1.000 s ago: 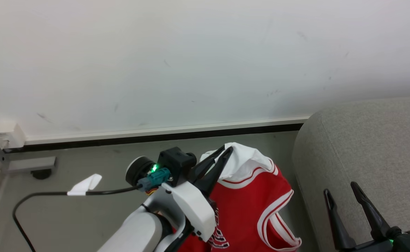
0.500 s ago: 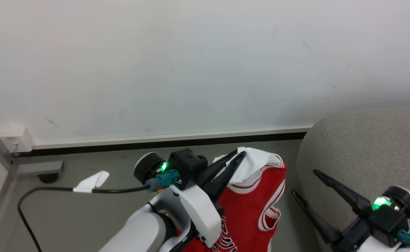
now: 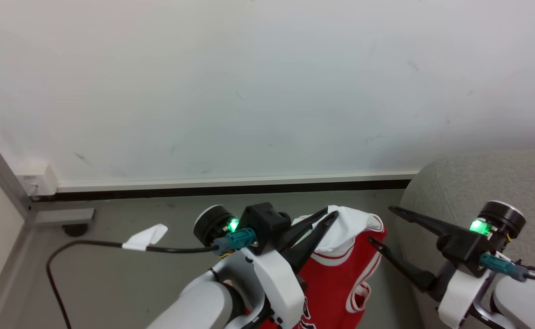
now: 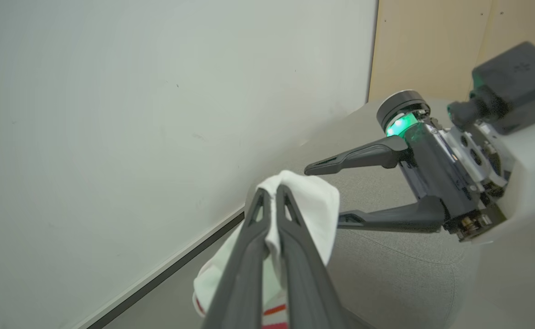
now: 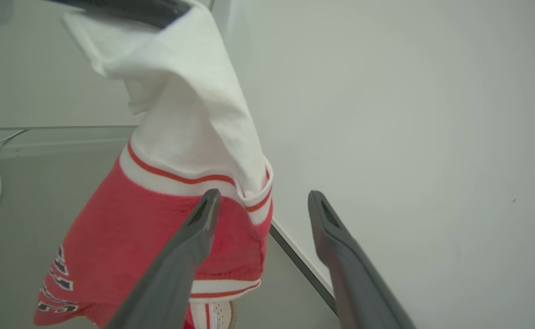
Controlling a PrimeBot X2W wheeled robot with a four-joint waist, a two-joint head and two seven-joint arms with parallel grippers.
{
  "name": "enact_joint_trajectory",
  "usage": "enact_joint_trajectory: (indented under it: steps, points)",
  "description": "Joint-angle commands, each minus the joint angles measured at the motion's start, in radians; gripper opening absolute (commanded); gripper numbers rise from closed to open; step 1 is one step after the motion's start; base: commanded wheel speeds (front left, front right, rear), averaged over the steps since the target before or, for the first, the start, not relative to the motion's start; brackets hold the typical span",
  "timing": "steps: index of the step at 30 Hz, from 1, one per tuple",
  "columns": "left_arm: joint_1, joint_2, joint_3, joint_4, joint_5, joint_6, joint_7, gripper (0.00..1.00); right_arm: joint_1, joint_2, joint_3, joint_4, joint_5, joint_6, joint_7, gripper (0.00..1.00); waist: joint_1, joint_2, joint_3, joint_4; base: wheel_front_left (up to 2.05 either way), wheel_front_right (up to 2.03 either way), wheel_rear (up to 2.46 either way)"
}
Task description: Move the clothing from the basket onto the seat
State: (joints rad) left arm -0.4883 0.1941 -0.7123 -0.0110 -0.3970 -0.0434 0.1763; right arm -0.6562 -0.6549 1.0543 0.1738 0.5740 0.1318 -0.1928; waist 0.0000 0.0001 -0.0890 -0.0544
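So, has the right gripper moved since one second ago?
Yes. Against the grey seat, the right gripper has swung left: its fingers, earlier pointing up over the seat, now reach past its left edge toward the red jersey, open.

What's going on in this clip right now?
The left tool is shut on the red jersey, gripping it by a white part and holding it up over the floor. The right tool is open and points toward the hanging cloth. The grey seat is just beside it; the jersey isn't on it yet.
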Motion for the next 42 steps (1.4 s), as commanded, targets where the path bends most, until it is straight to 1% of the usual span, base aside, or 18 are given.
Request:
enact_joint_trajectory:
  steps: [1, 7, 12, 14, 15, 16, 17, 22, 28, 29, 31, 33, 40, 42]
  points:
    - [-0.012, -0.005, -0.002, 0.007, -0.007, -0.003, -0.005, 0.0, -0.038, 0.019, 0.039, 0.034, 0.032, -0.002, -0.011, 1.0, 0.0, -0.0001, -0.004, 0.002, 0.0, 0.0, 0.0]
    - [-0.019, -0.022, -0.018, 0.029, -0.017, -0.009, -0.014, 0.0, -0.123, 0.096, 0.18, 0.145, 0.144, -0.002, -0.042, 1.0, 0.0, -0.0001, -0.015, 0.01, 0.0, 0.0, 0.0]
    - [-0.019, -0.031, -0.028, 0.044, -0.018, -0.012, -0.024, 0.0, -0.128, 0.166, 0.216, 0.224, 0.225, -0.002, -0.062, 1.0, 0.0, -0.0001, -0.021, 0.016, 0.0, 0.0, 0.0]
    - [-0.019, -0.032, -0.029, 0.046, -0.019, -0.013, -0.026, 0.0, -0.124, 0.175, 0.219, 0.235, 0.24, -0.002, -0.065, 1.0, 0.0, -0.0001, -0.021, 0.018, 0.0, 0.0, 0.0]
    - [-0.019, -0.033, -0.03, 0.049, -0.02, -0.013, -0.028, 0.0, -0.118, 0.183, 0.222, 0.24, 0.254, -0.002, -0.064, 0.88, 0.0, -0.0001, -0.021, 0.02, 0.0, 0.0, 0.0]
    - [-0.02, -0.034, -0.031, 0.051, -0.021, -0.011, -0.031, 0.0, -0.112, 0.191, 0.224, 0.238, 0.269, -0.002, -0.064, 0.35, 0.0, -0.0001, -0.021, 0.023, 0.0, 0.0, 0.0]
    - [-0.02, -0.035, -0.031, 0.054, -0.022, -0.01, -0.033, 0.0, -0.105, 0.197, 0.226, 0.233, 0.283, -0.002, -0.065, 0.0, 0.0, -0.0001, -0.021, 0.025, 0.0, 0.0, 0.0]
    - [-0.024, -0.023, -0.028, 0.067, -0.007, 0.003, -0.041, 0.0, -0.086, 0.195, 0.225, 0.201, 0.287, -0.002, -0.063, 0.0, 0.0, -0.0001, -0.018, 0.03, 0.0, 0.0, 0.0]
    - [-0.015, -0.006, -0.017, 0.088, 0.014, 0.028, -0.064, 0.0, -0.134, 0.177, 0.226, 0.182, 0.361, -0.002, -0.073, 0.0, 0.0, -0.0001, -0.016, 0.024, 0.0, 0.0, 0.0]
    - [-0.013, -0.005, -0.015, 0.093, 0.018, 0.035, -0.072, 0.11, -0.143, 0.175, 0.226, 0.182, 0.378, -0.002, -0.074, 0.0, 0.0, -0.0001, -0.015, 0.023, 0.0, 0.0, 0.0]
    - [-0.007, -0.004, -0.01, 0.102, 0.028, 0.05, -0.093, 0.63, -0.166, 0.173, 0.19, 0.176, 0.395, -0.002, -0.073, 0.0, 0.0, -0.0001, -0.013, 0.02, 0.0, 0.0, 0.0]
    - [0.004, -0.01, -0.013, 0.116, 0.029, 0.056, -0.107, 1.0, -0.165, 0.175, 0.143, 0.172, 0.404, -0.002, -0.073, 0.0, 0.0, -0.0001, -0.011, 0.019, 0.0, 0.0, 0.0]
    - [0.033, -0.022, -0.018, 0.181, 0.042, 0.074, -0.188, 1.0, -0.166, 0.164, 0.012, 0.178, 0.373, -0.002, -0.073, 0.0, 0.0, -0.0001, -0.005, 0.024, 0.0, 0.0, 0.0]
    - [0.043, -0.03, -0.023, 0.206, 0.039, 0.072, -0.219, 1.0, -0.17, 0.164, -0.014, 0.184, 0.365, -0.002, -0.073, 0.0, 0.0, -0.0001, -0.002, 0.024, 0.0, 0.0, 0.0]
